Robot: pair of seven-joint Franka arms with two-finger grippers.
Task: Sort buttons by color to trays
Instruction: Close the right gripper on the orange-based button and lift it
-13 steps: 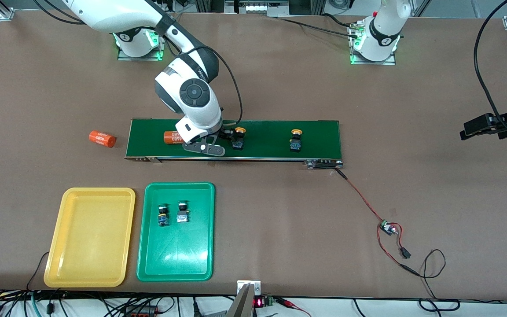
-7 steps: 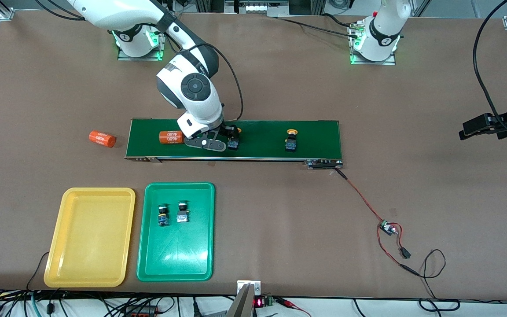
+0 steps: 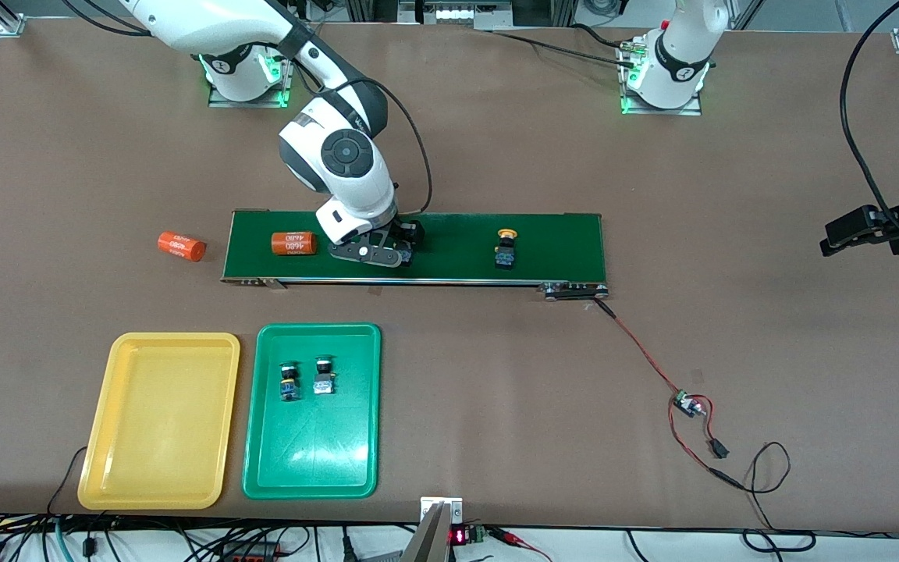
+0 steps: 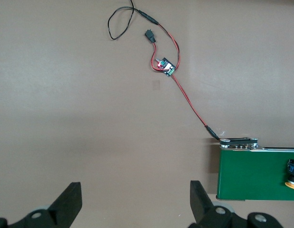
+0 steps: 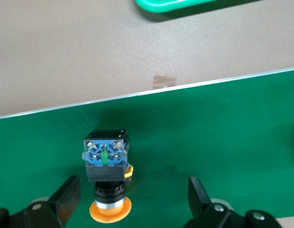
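**Yellow button, on belt**

Button [image 5: 106, 178] lies on the belt [image 3: 559, 250] between the open right gripper [image 5: 130, 199] fingers, unheld. Probably light, rigid, top-heavy; cap likely slippery, so grip the square body. Left gripper [image 4: 135, 202] waits open, empty, off the belt's end.

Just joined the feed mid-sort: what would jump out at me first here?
The right gripper is low over the conveyor belt, jaws open around a yellow-capped button. A second yellow-capped button lies on the belt toward the left arm's end. Two buttons lie in the green tray; the yellow tray holds none.
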